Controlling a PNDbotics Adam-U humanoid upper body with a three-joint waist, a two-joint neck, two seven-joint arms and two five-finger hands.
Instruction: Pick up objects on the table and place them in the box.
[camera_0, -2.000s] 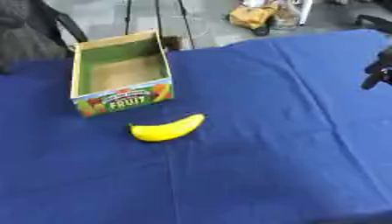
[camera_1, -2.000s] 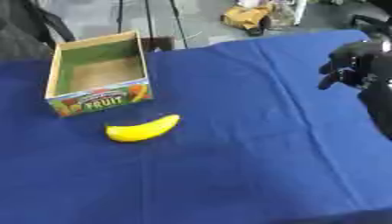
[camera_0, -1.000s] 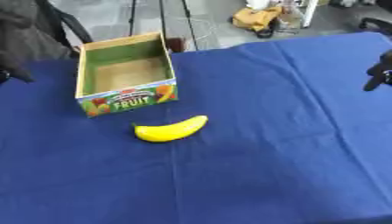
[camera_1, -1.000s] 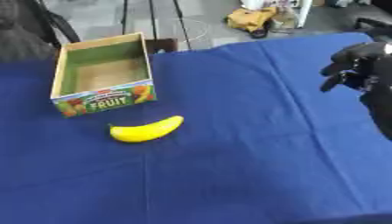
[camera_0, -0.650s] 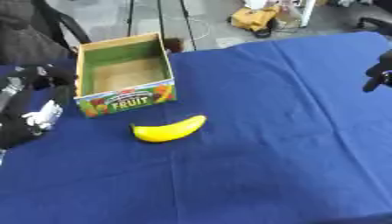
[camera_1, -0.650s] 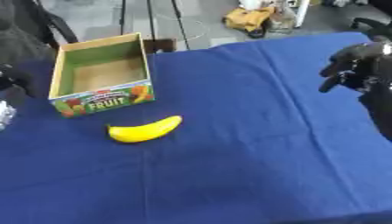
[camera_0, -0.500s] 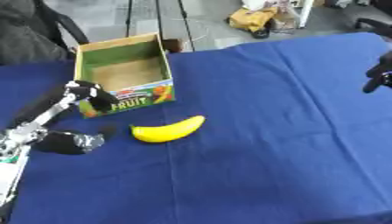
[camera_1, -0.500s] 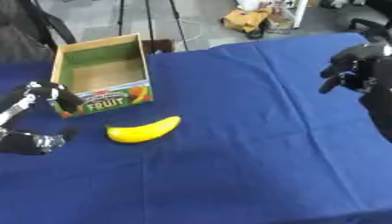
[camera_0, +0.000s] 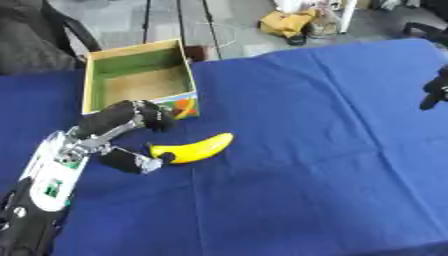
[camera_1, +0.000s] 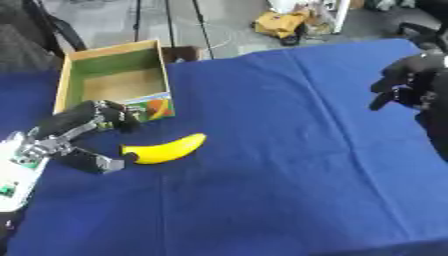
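Observation:
A yellow banana (camera_0: 194, 148) lies on the blue tablecloth just in front of the cardboard fruit box (camera_0: 136, 80), which stands open at the back left with nothing in it that I can see. My left hand (camera_0: 112, 134) reaches in from the lower left. Its fingers (camera_0: 131, 113) arch over the space left of the banana and its thumb (camera_0: 129, 162) sits at the banana's left tip. The hand is open and holds nothing. My right hand (camera_1: 409, 80) hangs at the right edge above the table, fingers curled, holding nothing.
The blue cloth (camera_0: 315, 150) covers the whole table. Beyond the far edge are a grey floor, stand legs and a yellow object (camera_0: 293, 22). A dark chair (camera_0: 39, 37) stands at the back left.
My left arm has come in from the lower left and moved right up to the banana's left end. The right hand has stayed in place. The banana has not moved.

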